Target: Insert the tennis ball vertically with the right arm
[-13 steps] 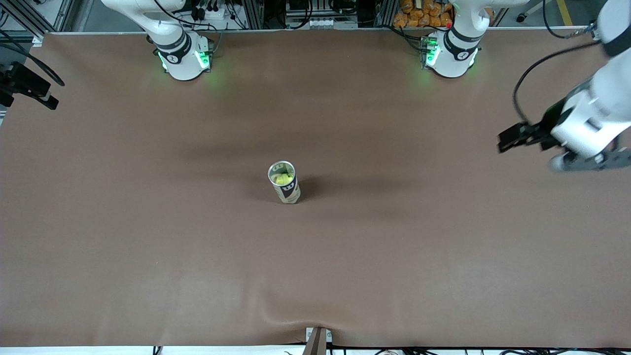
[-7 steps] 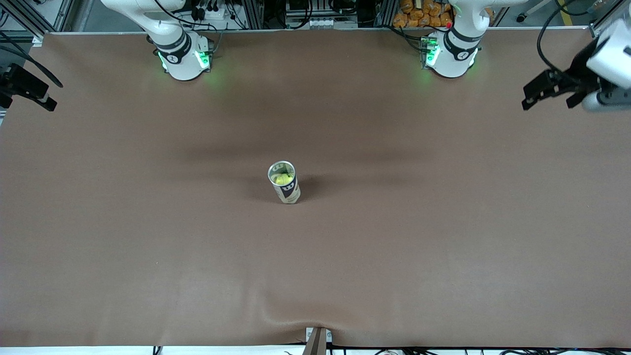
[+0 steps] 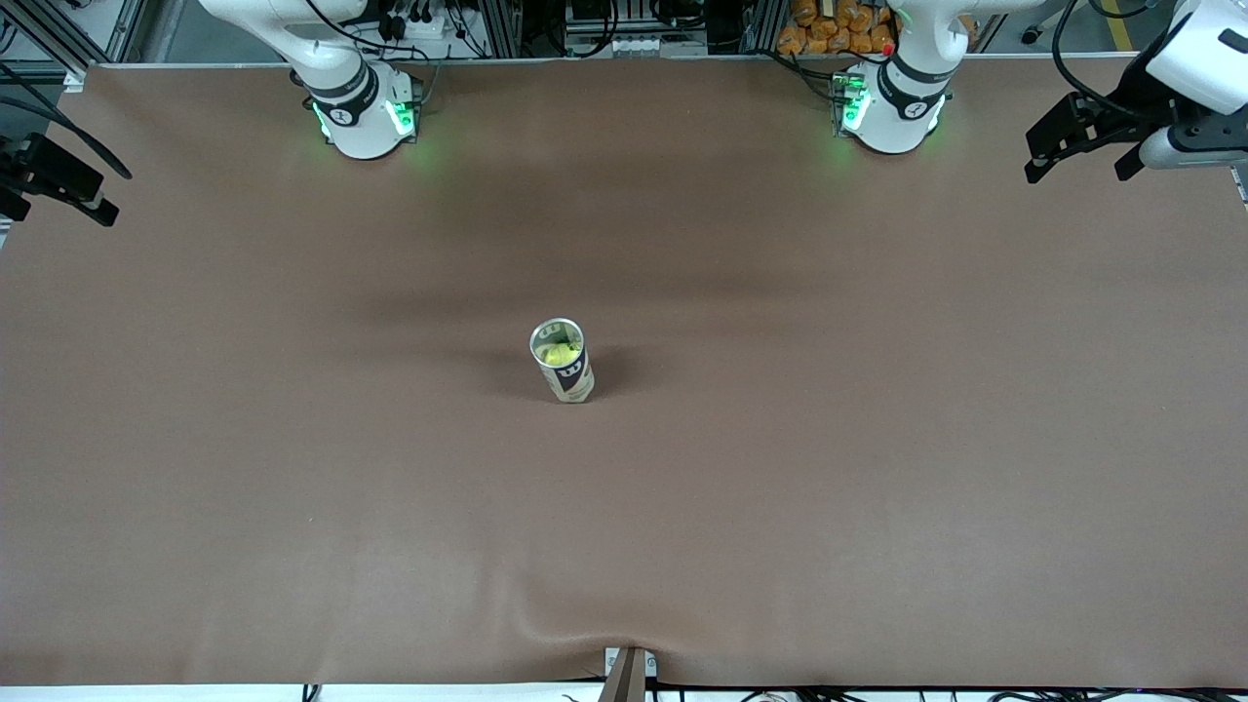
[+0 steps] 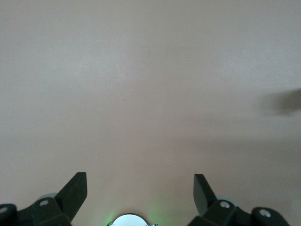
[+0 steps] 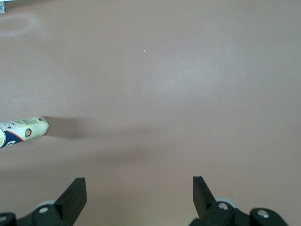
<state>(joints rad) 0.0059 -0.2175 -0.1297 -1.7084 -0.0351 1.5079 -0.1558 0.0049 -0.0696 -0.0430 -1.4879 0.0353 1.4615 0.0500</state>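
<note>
A yellow-green tennis ball (image 3: 558, 355) lies inside an open-topped can (image 3: 567, 376) that stands upright in the middle of the brown table. The right wrist view catches the can (image 5: 23, 132) at its edge. My right gripper (image 3: 93, 195) hangs open and empty over the table's edge at the right arm's end, well away from the can. In its wrist view the right gripper (image 5: 139, 188) has only bare mat between its fingers. My left gripper (image 3: 1077, 166) is open and empty over the corner at the left arm's end, near the bases; the left gripper (image 4: 140, 188) also faces bare mat.
The brown mat (image 3: 780, 487) covers the whole table. Both arm bases (image 3: 366, 117) (image 3: 892, 112) stand along the robots' edge with green lights on. A small metal bracket (image 3: 629, 668) sits at the table edge nearest the front camera.
The left arm has swung its gripper away from the front camera, toward the table corner near the bases. The right gripper has barely shifted. The can and ball have not moved.
</note>
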